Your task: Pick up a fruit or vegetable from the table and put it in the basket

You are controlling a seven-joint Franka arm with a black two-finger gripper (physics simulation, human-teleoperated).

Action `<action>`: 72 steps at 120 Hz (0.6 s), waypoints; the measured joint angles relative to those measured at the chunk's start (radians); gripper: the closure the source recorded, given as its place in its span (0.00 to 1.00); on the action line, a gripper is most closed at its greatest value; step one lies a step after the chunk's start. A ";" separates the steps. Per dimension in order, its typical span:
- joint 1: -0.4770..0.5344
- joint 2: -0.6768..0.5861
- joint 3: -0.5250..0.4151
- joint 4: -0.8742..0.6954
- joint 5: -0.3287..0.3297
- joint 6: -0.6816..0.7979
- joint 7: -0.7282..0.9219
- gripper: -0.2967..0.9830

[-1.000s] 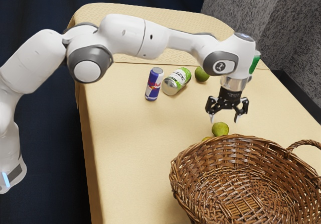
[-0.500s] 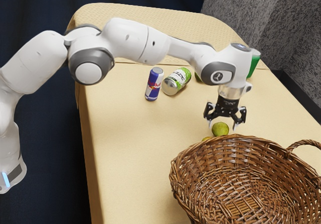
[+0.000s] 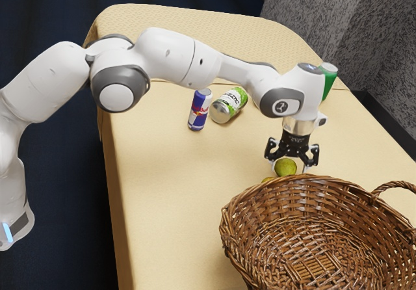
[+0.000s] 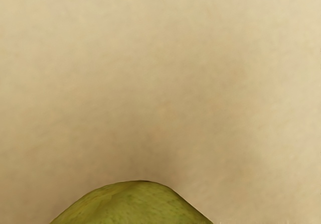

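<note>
The jaws of the black gripper [image 3: 290,168] stand apart, astride the round green fruit [image 3: 286,167] on the cream-covered bench [image 3: 169,192]. Near the fruit is the brown wicker basket [image 3: 233,233]; well apart stands the blue-and-silver can [image 3: 200,111].

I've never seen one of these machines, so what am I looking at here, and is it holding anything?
It's a white robot arm with a black two-fingered hand. The exterior view is from a camera at its side; the wrist view, from a camera on the hand, shows a greenish fruit close up. On the table are a blue-and-silver can standing, a green-and-white can lying down, and a wicker basket. Nothing is held: the open fingers stand on either side of the fruit.
</note>
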 joint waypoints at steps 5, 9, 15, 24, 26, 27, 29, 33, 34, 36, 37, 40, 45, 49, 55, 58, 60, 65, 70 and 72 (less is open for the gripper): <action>0.000 0.000 0.000 -0.002 0.000 0.003 0.003 0.23; 0.000 0.000 0.000 -0.003 0.000 0.004 0.006 0.23; -0.001 0.001 0.000 -0.005 0.000 0.007 0.009 0.23; 0.001 0.003 0.000 -0.013 -0.003 0.009 0.013 0.22; 0.001 0.003 0.000 -0.015 -0.003 0.010 0.012 0.21; 0.001 0.002 0.000 -0.016 -0.004 0.010 0.012 0.21; 0.001 0.001 0.000 -0.017 -0.003 0.011 0.010 0.21; 0.000 -0.002 0.000 -0.018 -0.002 0.011 0.007 0.25; 0.000 -0.003 0.001 -0.018 -0.002 0.011 0.006 0.26; -0.001 -0.005 0.001 -0.019 -0.001 0.011 0.004 0.29; -0.001 -0.006 0.001 -0.019 -0.001 0.012 0.004 0.31; -0.002 -0.008 0.001 -0.019 0.000 0.012 0.002 0.35; -0.003 -0.012 0.002 -0.019 0.001 0.012 -0.002 0.41; -0.004 -0.014 0.003 -0.019 0.002 0.012 -0.005 0.47; -0.004 -0.017 0.003 -0.019 0.004 0.011 -0.009 0.52; -0.004 -0.019 0.003 -0.019 0.004 0.010 -0.011 0.54; -0.005 -0.022 0.003 -0.019 0.005 0.010 -0.013 0.55; -0.006 -0.038 0.003 -0.026 0.006 0.008 -0.019 0.54; -0.007 -0.078 0.003 -0.056 0.006 0.007 -0.027 0.52; -0.008 -0.097 0.004 -0.071 0.007 0.006 -0.029 0.51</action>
